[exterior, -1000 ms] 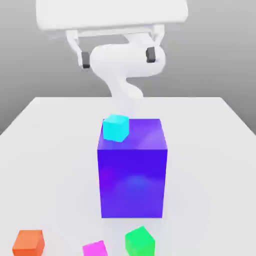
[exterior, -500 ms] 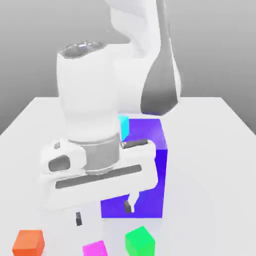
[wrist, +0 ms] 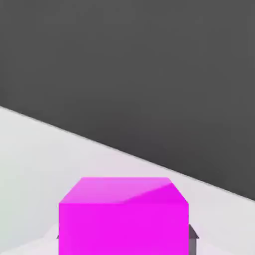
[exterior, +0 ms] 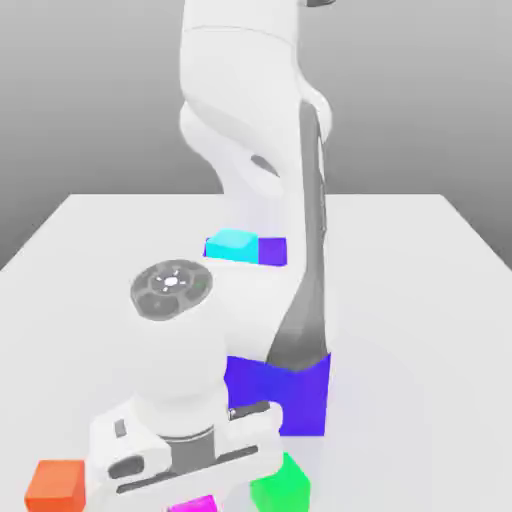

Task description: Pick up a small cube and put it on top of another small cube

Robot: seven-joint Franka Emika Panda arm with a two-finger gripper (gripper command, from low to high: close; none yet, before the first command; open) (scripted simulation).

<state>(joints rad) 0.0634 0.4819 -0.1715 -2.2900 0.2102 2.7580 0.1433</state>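
In the exterior view, an orange cube [exterior: 54, 488] is sitting on the worktop [exterior: 420, 340] at the lower left of the frame. Right of it, the tool [wrist: 123, 239] is around the magenta cube [exterior: 193, 505], which is peeking out at the bottom edge, left of centre, beneath the white hand. The cyan cube [exterior: 232, 246] is resting on the big blue block [exterior: 290, 395] around mid-frame, the arm [exterior: 255, 310] partly hiding the block. The green cube [exterior: 283, 488] is lying at the bottom, just right of centre.
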